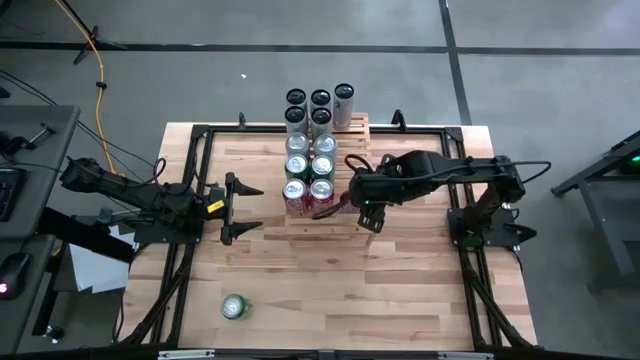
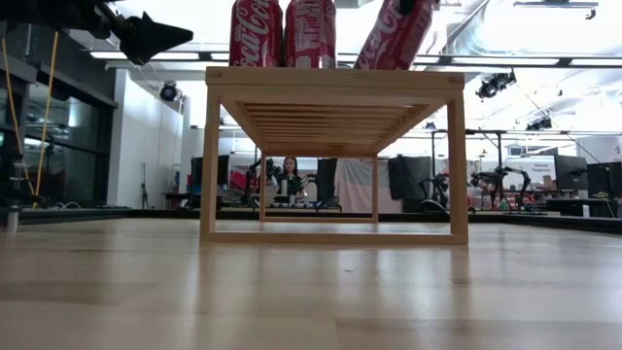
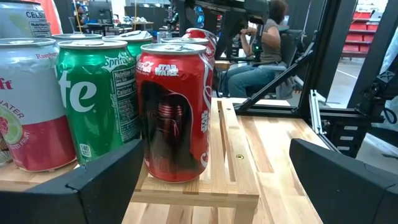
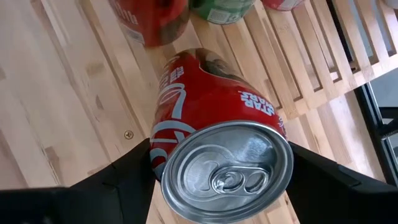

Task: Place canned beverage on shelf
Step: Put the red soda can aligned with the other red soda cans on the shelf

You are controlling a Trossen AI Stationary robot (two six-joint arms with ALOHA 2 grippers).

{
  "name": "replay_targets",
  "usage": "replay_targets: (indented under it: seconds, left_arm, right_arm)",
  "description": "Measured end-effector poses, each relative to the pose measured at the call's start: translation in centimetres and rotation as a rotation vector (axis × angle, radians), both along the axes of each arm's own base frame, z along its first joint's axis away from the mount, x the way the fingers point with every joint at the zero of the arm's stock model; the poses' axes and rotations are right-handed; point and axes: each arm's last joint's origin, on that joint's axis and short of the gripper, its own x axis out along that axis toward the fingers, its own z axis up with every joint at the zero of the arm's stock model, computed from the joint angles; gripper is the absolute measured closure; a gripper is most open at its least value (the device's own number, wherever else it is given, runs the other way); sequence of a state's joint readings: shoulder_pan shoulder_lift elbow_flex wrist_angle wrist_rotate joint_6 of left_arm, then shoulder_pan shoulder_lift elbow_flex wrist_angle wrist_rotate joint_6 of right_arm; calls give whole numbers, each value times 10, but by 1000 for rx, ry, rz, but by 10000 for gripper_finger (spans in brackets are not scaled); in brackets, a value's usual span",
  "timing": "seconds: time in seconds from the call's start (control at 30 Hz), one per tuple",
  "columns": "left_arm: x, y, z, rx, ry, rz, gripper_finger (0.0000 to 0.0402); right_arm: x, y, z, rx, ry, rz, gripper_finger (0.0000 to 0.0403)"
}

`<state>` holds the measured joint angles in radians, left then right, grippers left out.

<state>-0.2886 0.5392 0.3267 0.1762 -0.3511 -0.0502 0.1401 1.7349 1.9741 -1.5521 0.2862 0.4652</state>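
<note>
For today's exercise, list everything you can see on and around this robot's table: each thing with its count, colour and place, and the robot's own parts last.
Shelf: one, pale wood, middle of the table toward the far edge.
Upright cans: eleven; dark, silver, green and red; standing in rows on the shelf's left part.
Tilted red can: one, held leaning over the shelf's front row.
Loose can: one, green and silver, near the table's front left.
Table: one, light wood.
Person: one, seated beyond the table.
Left gripper: open, empty, left of the shelf.
Right gripper: closed on the tilted red can.
</note>
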Motion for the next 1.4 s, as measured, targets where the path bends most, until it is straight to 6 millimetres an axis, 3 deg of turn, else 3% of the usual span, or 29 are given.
replay_targets:
  seconds: [0.17, 0.37, 0.47, 0.97, 1.17, 1.4]
  left_arm:
    - [0, 0, 0, 2, 4, 0, 7]
    - [0, 0, -1, 3, 8, 0, 7]
    - [0, 0, -1, 3, 8, 0, 7]
    - [0, 0, -1, 3, 8, 0, 7]
    - [0, 0, -1, 3, 10, 0, 7]
    - [0, 0, -3, 6, 24, 0, 7]
  right_arm:
    - [1, -3, 0, 8, -8, -6, 124]
    - [3, -2, 2, 21, -15, -7, 41]
    - [3, -1, 2, 31, -13, -4, 21]
    - [3, -3, 3, -48, -24, 5, 17]
    - [-5, -6, 5, -98, -10, -27, 16]
    - [-23, -5, 24, -186, -113, -103, 16]
